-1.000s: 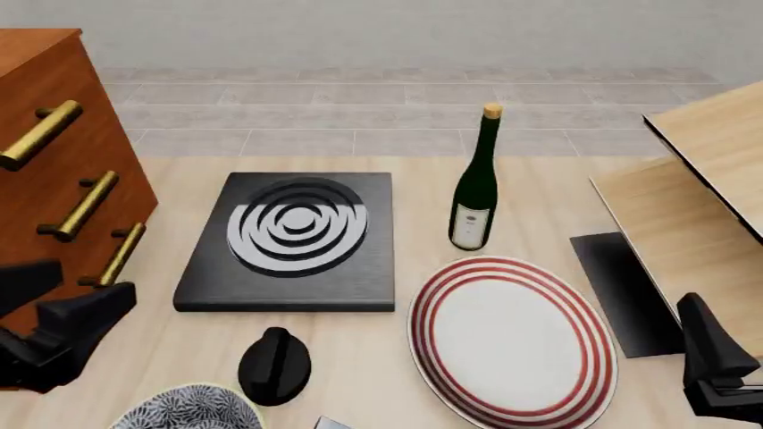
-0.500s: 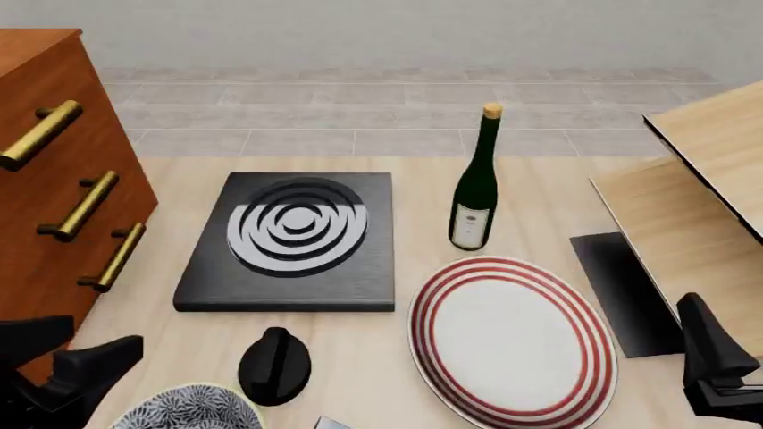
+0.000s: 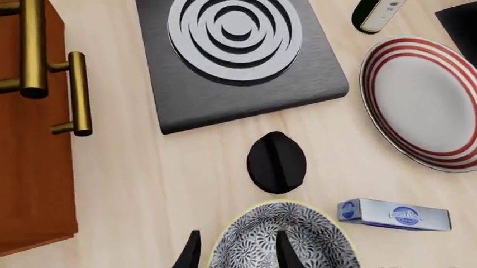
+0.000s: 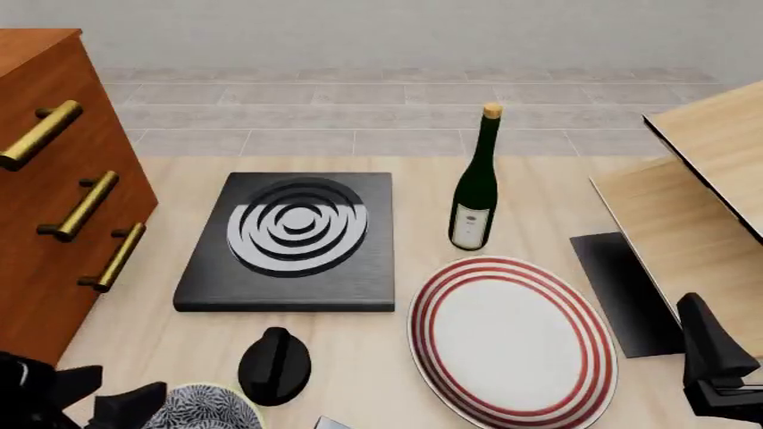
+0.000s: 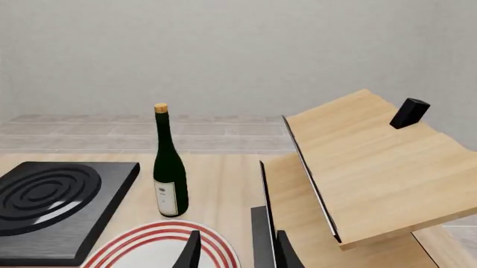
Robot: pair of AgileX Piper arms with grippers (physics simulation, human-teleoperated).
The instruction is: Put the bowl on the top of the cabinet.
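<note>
The bowl (image 4: 213,409), white with a dense dark leafy pattern, sits at the table's near edge left of centre, partly cut off by the frame. The left wrist view shows the bowl (image 3: 283,239) with my left gripper (image 3: 238,254) open across its rim, one finger inside and one outside. In the front view my left gripper (image 4: 98,404) is low beside the bowl's left. The reddish-brown cabinet (image 4: 48,188) with brass handles stands at the far left, its left side out of frame. My right gripper (image 5: 237,254) is open and holds nothing, at the near right (image 4: 716,375).
A black slab with silver rings (image 4: 292,237) lies mid-table, with a wine bottle (image 4: 474,192) to its right. A red-ringed plate (image 4: 513,335) lies in front of the bottle. A black knob-like object (image 4: 274,365) sits just behind the bowl, a blue box (image 3: 394,214) beside it. Pale wood furniture (image 4: 703,197) fills the right.
My left gripper has moved from in front of the cabinet toward the near edge and rightward, reaching the bowl's rim. The right arm has not moved.
</note>
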